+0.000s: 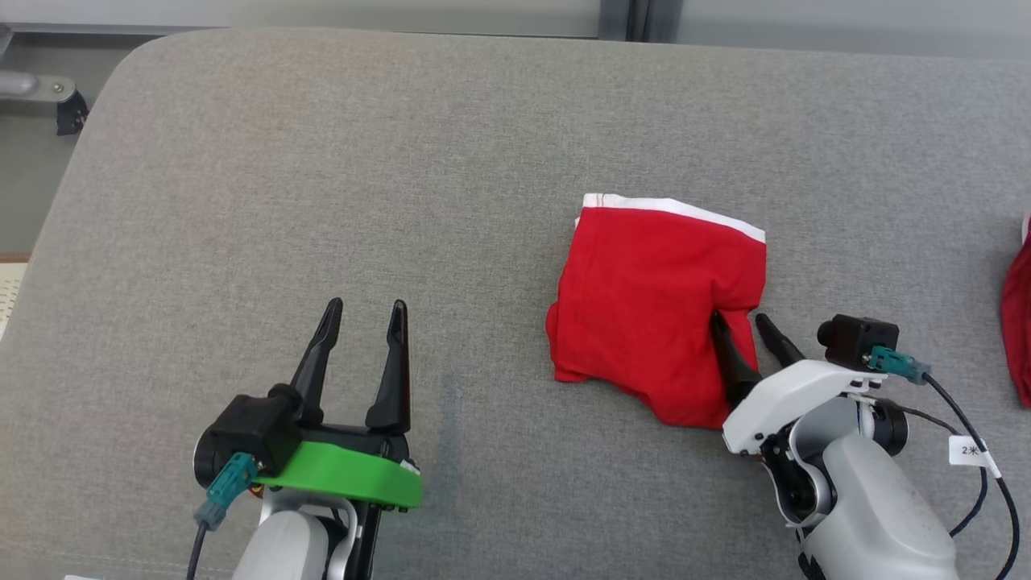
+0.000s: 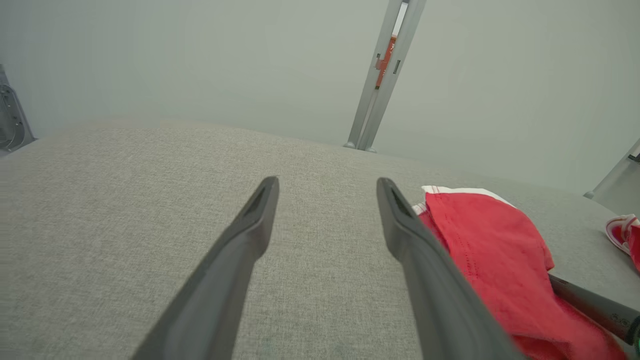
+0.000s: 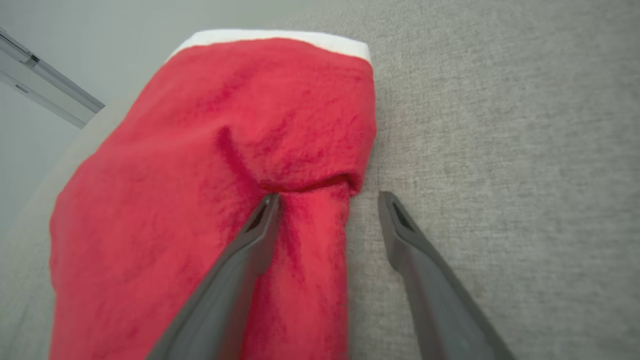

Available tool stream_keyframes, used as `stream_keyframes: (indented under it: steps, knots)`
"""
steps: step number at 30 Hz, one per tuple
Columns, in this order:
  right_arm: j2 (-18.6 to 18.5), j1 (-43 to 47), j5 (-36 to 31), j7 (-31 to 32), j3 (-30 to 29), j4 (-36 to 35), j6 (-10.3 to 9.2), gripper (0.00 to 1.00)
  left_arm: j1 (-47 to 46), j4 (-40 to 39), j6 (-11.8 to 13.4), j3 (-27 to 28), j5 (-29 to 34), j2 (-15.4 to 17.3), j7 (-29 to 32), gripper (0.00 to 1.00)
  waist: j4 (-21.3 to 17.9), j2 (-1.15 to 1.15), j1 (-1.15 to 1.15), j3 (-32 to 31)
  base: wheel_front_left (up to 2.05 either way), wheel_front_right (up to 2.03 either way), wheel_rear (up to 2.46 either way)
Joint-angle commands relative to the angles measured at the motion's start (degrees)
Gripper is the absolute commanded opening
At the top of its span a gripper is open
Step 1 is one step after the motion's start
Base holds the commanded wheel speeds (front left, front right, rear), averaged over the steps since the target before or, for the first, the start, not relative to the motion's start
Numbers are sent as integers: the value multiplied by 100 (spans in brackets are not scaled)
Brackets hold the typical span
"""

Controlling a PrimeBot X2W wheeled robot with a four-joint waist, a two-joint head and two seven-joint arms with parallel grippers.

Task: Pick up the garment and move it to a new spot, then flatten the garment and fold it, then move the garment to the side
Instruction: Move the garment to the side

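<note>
A folded red garment [image 1: 652, 302] with a white waistband lies on the grey fabric surface [image 1: 322, 201], right of centre. My right gripper [image 1: 739, 321] is open at its near right corner: one finger rests on the red cloth, the other beside its edge on the grey surface. In the right wrist view the red garment [image 3: 200, 175] lies under the left finger, and the right gripper [image 3: 327, 200] straddles its right edge. My left gripper [image 1: 364, 310] stands open over bare fabric, well to the left of the garment. The left wrist view shows the left gripper [image 2: 327, 186] open, the garment [image 2: 490, 260] at its right.
A second red piece of cloth [image 1: 1019, 322] lies at the far right edge of the surface. The surface's rounded far left corner [image 1: 129, 64] drops to the floor, where a metal fitting [image 1: 48, 89] stands. A cable [image 1: 979, 451] trails from the right wrist.
</note>
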Motion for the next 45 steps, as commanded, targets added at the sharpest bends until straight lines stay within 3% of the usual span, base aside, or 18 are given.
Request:
stream_keyframes:
  steps: [1,5,6,7,14,20,26,35,40,45]
  knots:
    - [-16,-94,106,58,69,152,1,100,-93,10,-35,31,30,12,0,100,60,0,0,38,0,0,0]
    - [7,-220,12,119,461,540,3,100,-104,24,-51,91,104,12,0,100,-14,0,0,-12,0,0,0]
    - [8,-255,-79,105,589,627,3,44,-101,31,-64,89,127,12,0,100,-54,0,0,-33,0,0,0]
    - [8,-288,-184,58,677,686,3,0,-100,32,-73,78,141,11,0,100,-91,0,0,-50,0,0,0]
    - [-242,-640,-841,-419,1140,941,-3,0,-48,42,-155,22,260,12,0,100,-505,0,0,-267,0,0,0]
    - [-780,-910,-1329,-573,1693,801,-2,0,-152,62,-246,-184,393,13,0,100,-958,0,0,-334,0,0,0]
    - [-1659,-1243,-1326,-409,2375,258,-2,0,-292,9,-295,-353,478,14,0,100,-1508,0,0,-190,0,0,0]
    - [-3297,-1901,-692,-220,3120,-571,-3,0,-801,58,-364,-638,719,22,0,100,-2135,0,0,567,0,0,0]
    - [-3934,-2309,-526,-377,3227,-419,-3,0,-1134,106,-407,-683,928,23,0,100,-2307,0,0,1096,0,0,0]
    - [-4298,-2517,-415,-566,3122,86,-3,0,-1410,98,-434,-744,999,23,0,100,-2252,0,0,1445,0,0,0]
